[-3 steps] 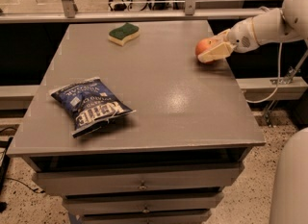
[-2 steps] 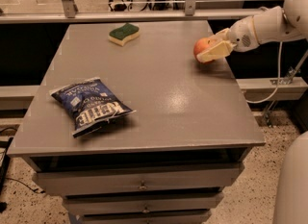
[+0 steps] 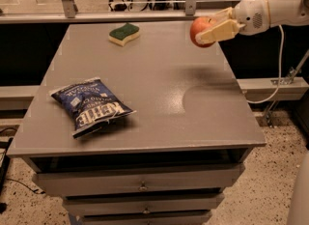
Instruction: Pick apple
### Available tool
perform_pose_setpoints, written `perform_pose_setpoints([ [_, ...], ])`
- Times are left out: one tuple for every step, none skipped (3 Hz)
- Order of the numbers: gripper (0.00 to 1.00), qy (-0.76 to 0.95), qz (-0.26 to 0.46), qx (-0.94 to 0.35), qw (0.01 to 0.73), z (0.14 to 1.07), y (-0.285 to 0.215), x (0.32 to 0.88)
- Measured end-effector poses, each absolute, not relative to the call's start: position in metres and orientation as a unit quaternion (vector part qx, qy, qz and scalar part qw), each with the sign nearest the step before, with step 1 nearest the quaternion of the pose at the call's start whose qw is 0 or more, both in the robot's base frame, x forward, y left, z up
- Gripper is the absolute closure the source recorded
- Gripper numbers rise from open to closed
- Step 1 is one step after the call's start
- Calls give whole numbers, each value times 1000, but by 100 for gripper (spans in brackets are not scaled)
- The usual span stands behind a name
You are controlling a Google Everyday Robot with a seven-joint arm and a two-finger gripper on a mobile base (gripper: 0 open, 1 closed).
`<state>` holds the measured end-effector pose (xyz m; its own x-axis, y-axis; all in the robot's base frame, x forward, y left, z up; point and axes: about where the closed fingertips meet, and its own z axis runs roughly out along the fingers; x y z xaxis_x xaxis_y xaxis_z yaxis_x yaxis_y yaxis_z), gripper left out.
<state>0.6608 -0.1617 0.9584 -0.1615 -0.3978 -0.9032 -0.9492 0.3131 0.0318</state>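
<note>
Camera view: gripper (image 3: 206, 29) at far right corner of worktop (image 3: 159, 74), fingers (image 3: 218, 32) pinching apple (image 3: 197, 26), which hangs off the surface w/ its shadow below. Sponge (image 3: 124, 33) near far edge, left of centre. Chip bag (image 3: 91, 105) near front left corner.
</note>
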Motion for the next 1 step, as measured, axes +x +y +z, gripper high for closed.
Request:
perform_pose_setpoints([
  [100,691,323,-489,423,952,-159,665],
])
